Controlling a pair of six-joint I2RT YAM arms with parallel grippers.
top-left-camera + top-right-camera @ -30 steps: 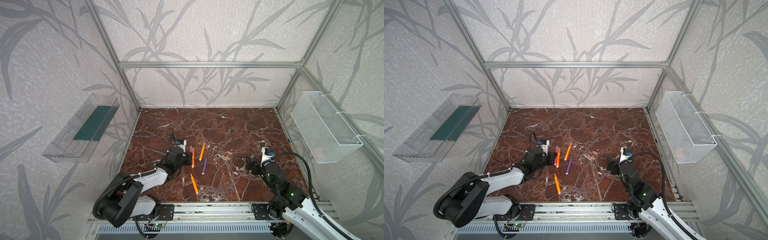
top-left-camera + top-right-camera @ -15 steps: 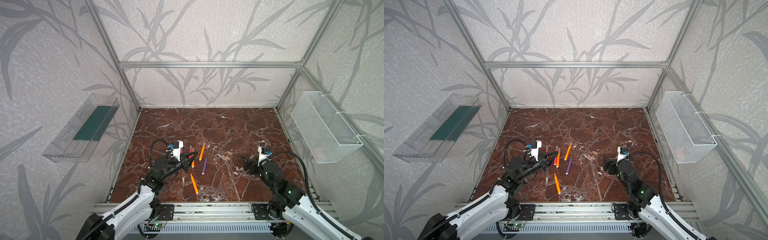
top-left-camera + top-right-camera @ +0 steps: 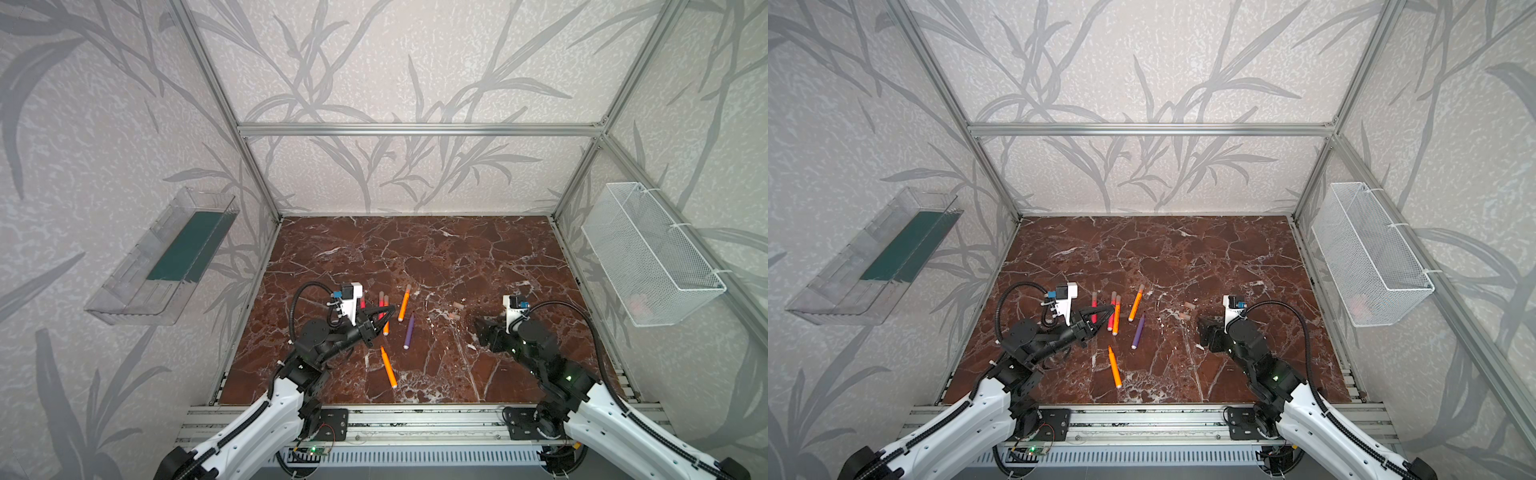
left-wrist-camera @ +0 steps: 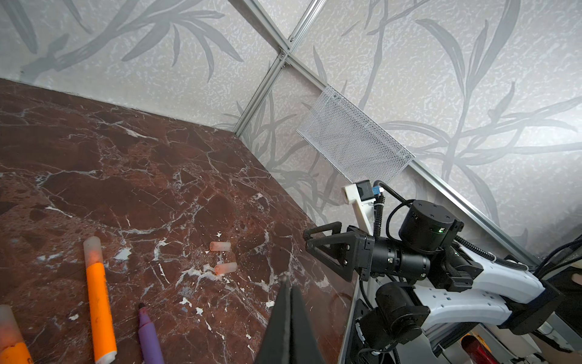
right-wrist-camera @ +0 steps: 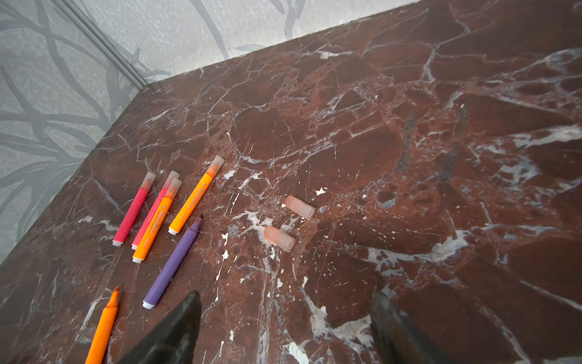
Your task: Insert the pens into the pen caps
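Progress, as we judge it, stands at four pens out of six. At the far left the clear tray hangs on the wall, well apart from the work. The left claw hovers pressed shut and empty above the row formed by the two pink-red pens and the capped orange pens just beside them, all four wearing pale caps. Next come the purple pen and, nearer the front edge of the desk, the bare orange pen, both with tips exposed; these two are what is left. Right of centre the two loose caps lie on their sides, near each other but apart. The right claw hangs near them, spread wide and holding nothing. We see open room all around the caps and across the back of the desk. The wire basket on the right wall sits clear of both arms, and only the bare orange pen lies close to an edge.
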